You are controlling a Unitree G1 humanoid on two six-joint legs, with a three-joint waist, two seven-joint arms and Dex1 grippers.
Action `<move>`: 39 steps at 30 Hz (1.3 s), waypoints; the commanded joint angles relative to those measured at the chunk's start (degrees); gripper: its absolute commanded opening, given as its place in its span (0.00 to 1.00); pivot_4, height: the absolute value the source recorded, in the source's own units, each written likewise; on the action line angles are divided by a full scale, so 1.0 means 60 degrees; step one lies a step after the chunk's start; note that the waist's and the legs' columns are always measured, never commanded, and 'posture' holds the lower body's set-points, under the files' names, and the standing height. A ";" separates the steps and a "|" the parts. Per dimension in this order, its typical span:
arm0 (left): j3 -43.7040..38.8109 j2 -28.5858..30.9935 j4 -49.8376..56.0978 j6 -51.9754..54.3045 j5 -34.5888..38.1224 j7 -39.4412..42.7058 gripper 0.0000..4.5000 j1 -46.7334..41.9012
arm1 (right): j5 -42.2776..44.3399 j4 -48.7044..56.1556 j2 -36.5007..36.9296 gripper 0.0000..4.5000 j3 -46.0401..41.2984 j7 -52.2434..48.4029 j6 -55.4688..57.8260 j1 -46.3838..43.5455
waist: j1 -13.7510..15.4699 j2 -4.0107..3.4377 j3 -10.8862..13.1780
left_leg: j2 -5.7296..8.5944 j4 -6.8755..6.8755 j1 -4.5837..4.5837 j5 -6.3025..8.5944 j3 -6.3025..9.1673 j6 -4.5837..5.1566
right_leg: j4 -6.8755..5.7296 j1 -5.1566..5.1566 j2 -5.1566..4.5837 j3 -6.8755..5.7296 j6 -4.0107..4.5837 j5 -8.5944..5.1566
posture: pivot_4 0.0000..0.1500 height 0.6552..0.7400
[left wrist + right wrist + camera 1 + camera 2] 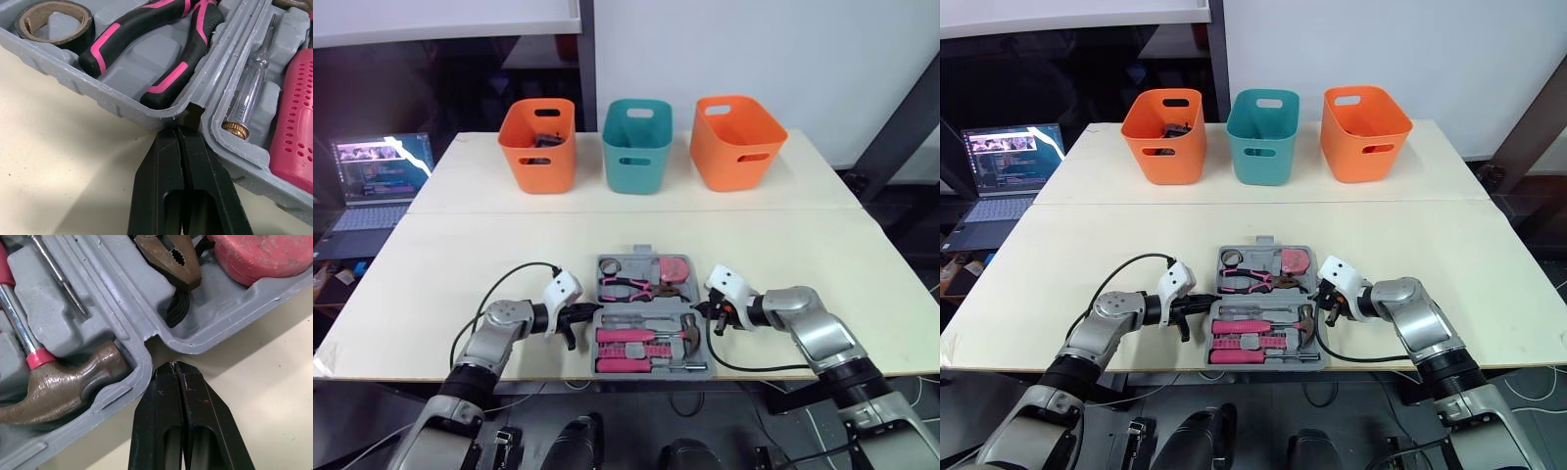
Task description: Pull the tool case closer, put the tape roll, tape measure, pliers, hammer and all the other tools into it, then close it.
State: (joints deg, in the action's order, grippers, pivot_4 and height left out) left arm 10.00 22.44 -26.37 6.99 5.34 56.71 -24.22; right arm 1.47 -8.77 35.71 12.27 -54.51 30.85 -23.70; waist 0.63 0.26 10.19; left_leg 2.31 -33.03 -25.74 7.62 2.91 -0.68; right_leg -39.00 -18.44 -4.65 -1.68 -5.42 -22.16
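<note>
Tabletop (803,255) of pale wood is carrying everything here, and the grey tool case (78,81) is lying open on it at the near edge, between the two arms. Beyond the tool case three bins are standing in a row: an orange bin (540,144), a teal bin (637,145) and a second orange bin (735,141). A laptop (377,181) is glowing off the table, beyond the tool case and to its left. The left gripper (178,131) is pressing its fingers together on nothing, its tip touching the notch at the hinge on the tool case's left side. The right gripper (173,364) is likewise clenched empty, its tip sitting just beside the matching notch on the right side. The hammer (63,387) is resting in the tool case's near half, beside a pink-handled tool (298,112) and a clear tester screwdriver (247,98). The pliers (146,29) (black and pink handles) are lying in the far half, with the tape measure (254,254) at its right end and the tape roll (54,19) at its left end.
</note>
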 commanded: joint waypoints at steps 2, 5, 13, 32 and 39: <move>-0.0388 0.0400 -0.0233 -0.0258 -0.0036 -0.0203 0.00 -0.0321 | 0.0314 0.0207 0.0382 0.01 -0.0709 0.0065 0.0271 -0.0279 | 0.0005 0.0000 0.0001 | 0.0000 0.0000 -0.0001 0.0000 0.0000 0.0000 | 0.0000 0.0000 0.0000 -0.0001 0.0000 0.0000 | 1.00 1.00; -0.0665 0.0761 -0.0419 -0.0392 0.0097 -0.0191 0.00 -0.0497 | 0.0345 0.0034 0.0763 0.01 -0.0956 0.0113 0.0502 -0.0352 | -0.0017 0.0003 0.0002 | -0.0001 -0.0001 -0.0001 -0.0001 0.0003 0.0000 | 0.0000 -0.0004 0.0002 -0.0002 0.0000 0.0000 | 1.00 1.00; -0.0703 0.0597 0.2459 0.0855 0.2286 0.1913 0.00 0.0584 | 0.1579 -0.2041 -0.0291 0.30 -0.2536 0.1047 0.1593 -0.1800 | -0.0131 0.0002 0.0003 | -0.0002 0.0004 -0.0003 -0.0001 0.0000 -0.0001 | 0.0004 -0.0001 -0.0003 0.0001 0.0002 0.0001 | 1.00 1.00; 0.1817 0.0626 0.2656 0.0668 -0.0067 0.1123 0.00 0.1339 | 0.2841 -0.9024 -0.2375 0.99 -0.4456 0.1595 0.1499 -0.5138 | -0.0256 -0.0017 0.0009 | -0.0007 0.0009 0.0040 -0.0005 -0.0008 0.0002 | -0.0004 0.0028 0.0014 0.0005 0.0004 0.0001 | 1.00 1.00; 0.2053 0.0819 0.2461 0.0896 -0.0380 0.0940 0.00 0.1424 | 0.2438 -0.9946 -0.2993 0.99 -0.4100 0.0789 0.1105 -0.5327 | -0.0272 -0.0026 -0.0005 | -0.0007 0.0009 0.0073 -0.0003 -0.0006 0.0001 | -0.0004 0.0023 0.0013 0.0009 0.0004 0.0000 | 1.00 1.00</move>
State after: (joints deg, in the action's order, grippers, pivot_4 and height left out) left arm 20.69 26.11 -8.45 10.33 6.72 63.96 -17.15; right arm 16.29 -66.99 19.08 -12.77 -48.13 37.50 -55.20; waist -1.00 0.10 10.16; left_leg 2.26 -32.98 -25.30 7.61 2.88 -0.68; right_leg -39.02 -18.30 -4.57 -1.63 -5.39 -22.16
